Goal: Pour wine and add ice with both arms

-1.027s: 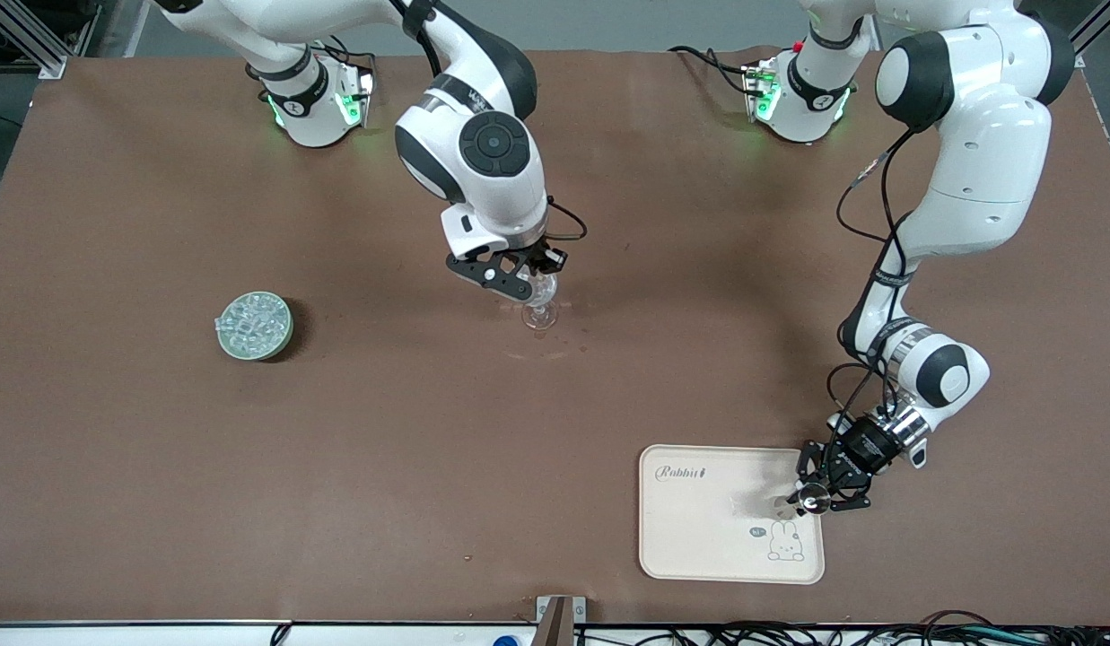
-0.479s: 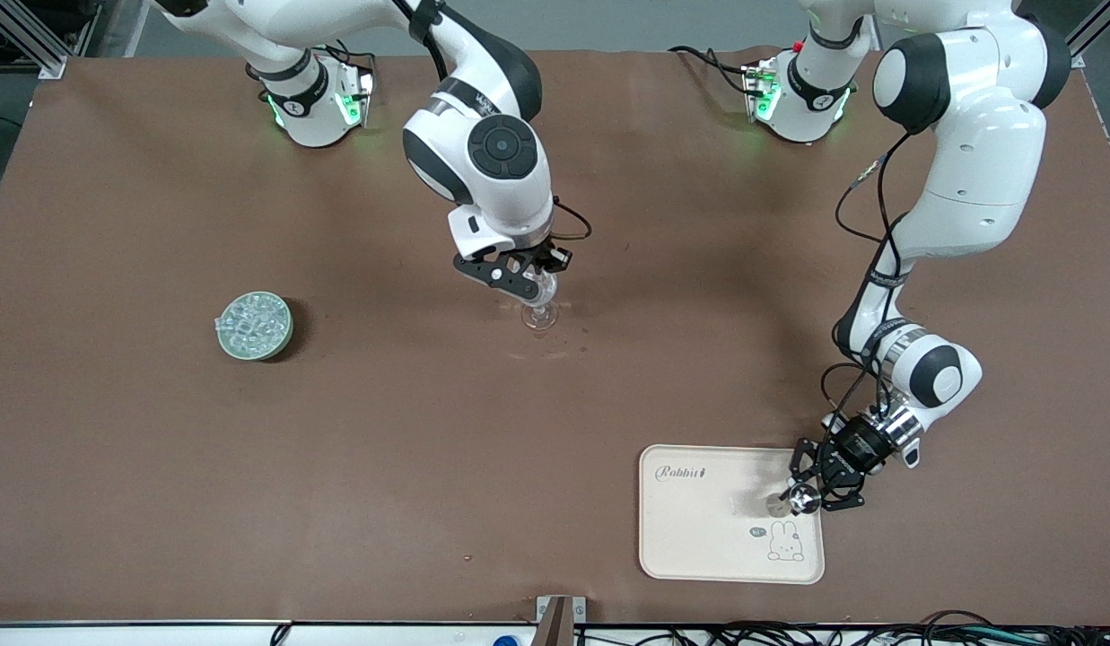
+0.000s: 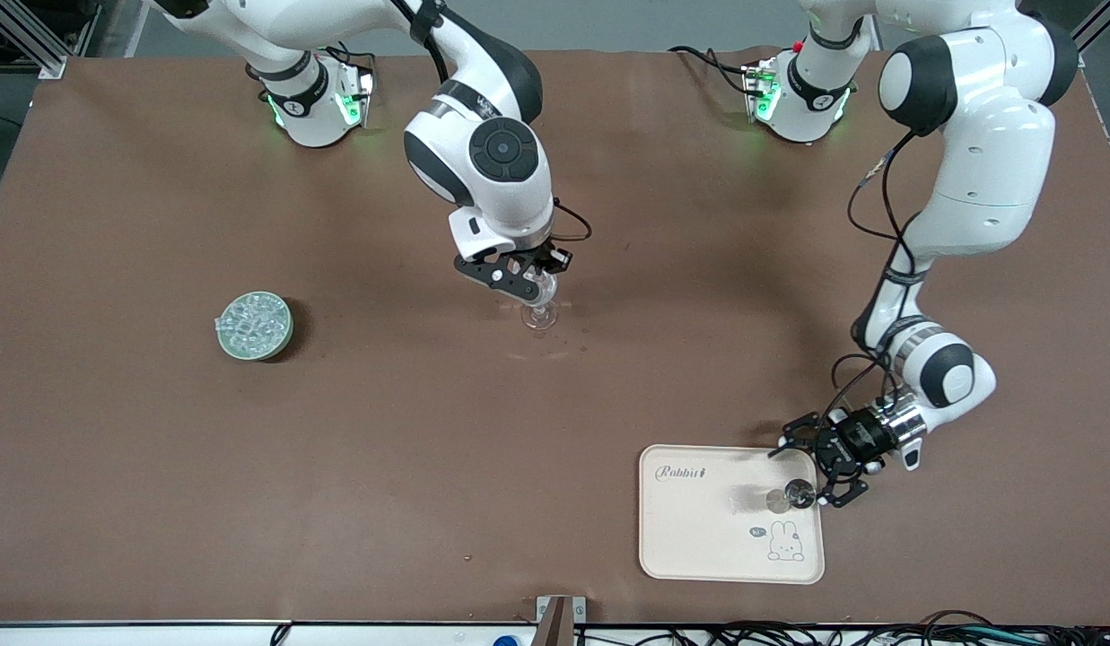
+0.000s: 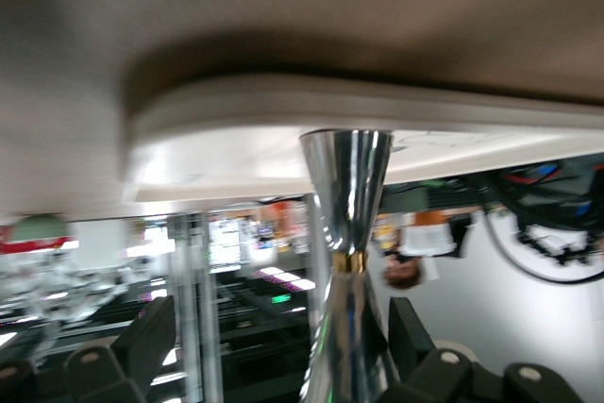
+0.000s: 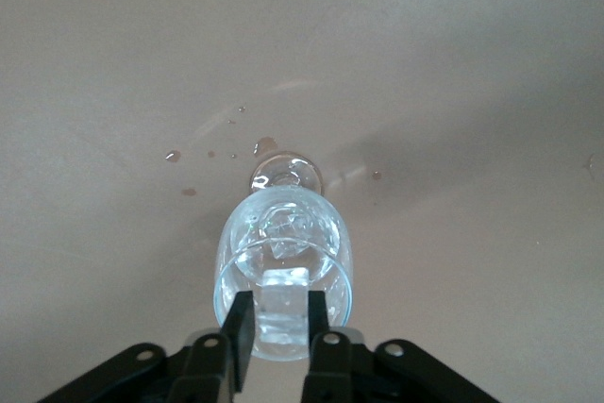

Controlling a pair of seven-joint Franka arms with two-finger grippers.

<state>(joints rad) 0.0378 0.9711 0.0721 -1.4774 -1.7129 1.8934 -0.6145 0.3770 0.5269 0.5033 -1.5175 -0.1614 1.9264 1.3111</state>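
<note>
**Steel measure parked on tray, ice going into glass**

Nearest the front camera, a cream tray (image 3: pixel 649 511) is seen toward the left arm's end of the table (image 3: pixel 429 431). One steel measuring cup (image 3: pixel 799 493) stands upright on it, close to the rim. The left gripper (image 3: pixel 806 474) is spread wide with the cup between its fingers; in the left wrist view both fingers stand clear of the metal, so nothing is gripped.

Farther from the camera, mid-table, one stemmed glass (image 3: pixel 539 314) stands upright. The right gripper (image 3: pixel 535 278) hangs just over its mouth. In the right wrist view the fingers are set narrow, with a single ice cube (image 5: pixel 283 313) pinched between them at the rim. More ice is already seen inside the glass. A few droplets lie on the table by the foot. Whether wine is in the glass cannot be told, as the contents look clear.

One pale green bowl (image 3: pixel 285 336), heaped with ice (image 3: pixel 252 321), sits toward the right arm's end of the table, well apart from the glass.

Progress, as judged: the pouring part looks done, with the measure put down and let go. Icing is under way, and this cube is not yet dropped. The left arm only needs pulling clear. How many more cubes are wanted cannot be told.

Count: two arms, two grippers, one tray, one measuring cup, one glass, one bowl. One cube is in the fingers and several are in the glass. Those in the bowl are too many to count.
</note>
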